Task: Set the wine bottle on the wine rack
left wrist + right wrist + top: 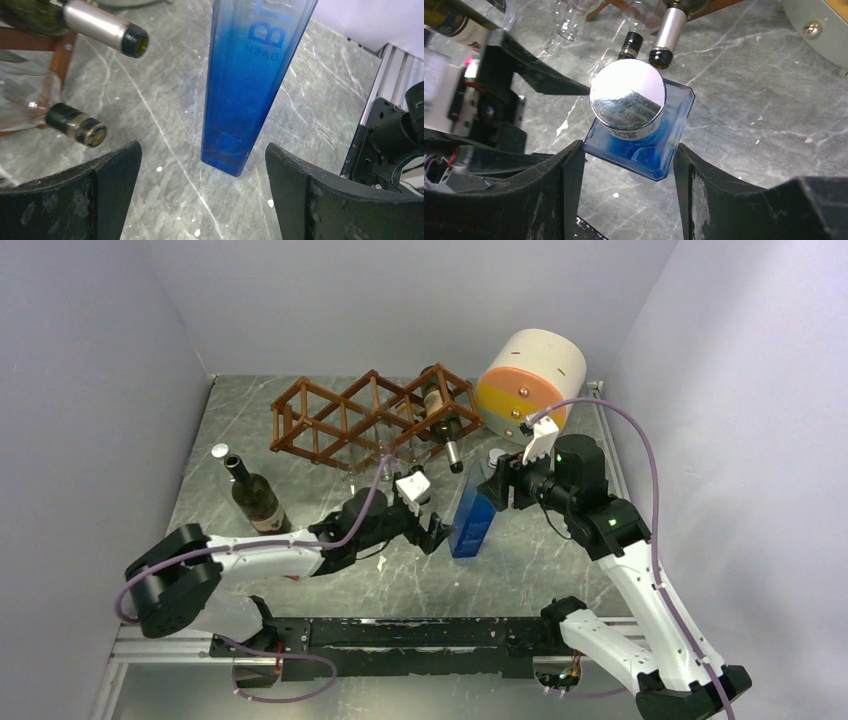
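Left end effector (202, 150) wide open at upright blue square bottle's middle. Right end effector (629, 150) straddles its shoulder; can't tell if clamped.

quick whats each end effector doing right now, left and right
Left end effector: open, the blue bottle standing just ahead of it, untouched.
Right end effector: closed on the blue bottle's top, by the look of it.
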`<act>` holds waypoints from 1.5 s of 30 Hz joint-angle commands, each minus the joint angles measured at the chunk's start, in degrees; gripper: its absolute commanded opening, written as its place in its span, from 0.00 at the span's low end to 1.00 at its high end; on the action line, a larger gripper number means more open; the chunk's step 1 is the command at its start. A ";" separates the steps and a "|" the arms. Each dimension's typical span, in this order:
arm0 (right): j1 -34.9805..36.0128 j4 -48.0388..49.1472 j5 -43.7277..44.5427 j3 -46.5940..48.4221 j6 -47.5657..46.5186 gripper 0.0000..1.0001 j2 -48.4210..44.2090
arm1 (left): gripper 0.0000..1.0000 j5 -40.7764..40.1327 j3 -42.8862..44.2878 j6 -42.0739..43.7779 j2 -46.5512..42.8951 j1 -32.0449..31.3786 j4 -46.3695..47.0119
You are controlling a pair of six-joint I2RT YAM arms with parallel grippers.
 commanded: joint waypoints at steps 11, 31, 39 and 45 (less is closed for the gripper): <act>0.27 8.97 -8.83 0.88 0.63 0.30 -2.79 | 0.98 7.94 4.35 -1.17 11.05 -2.11 17.76; 0.24 12.04 -14.49 1.12 3.35 0.29 -3.91 | 0.75 10.50 3.14 0.04 15.45 -2.38 22.95; 0.24 7.96 -13.58 4.44 4.21 0.51 -1.91 | 0.07 9.08 0.96 8.58 10.20 -2.39 26.72; 0.26 8.35 -12.47 6.53 4.04 0.84 -3.55 | 0.07 10.22 3.89 22.71 4.07 -2.38 21.86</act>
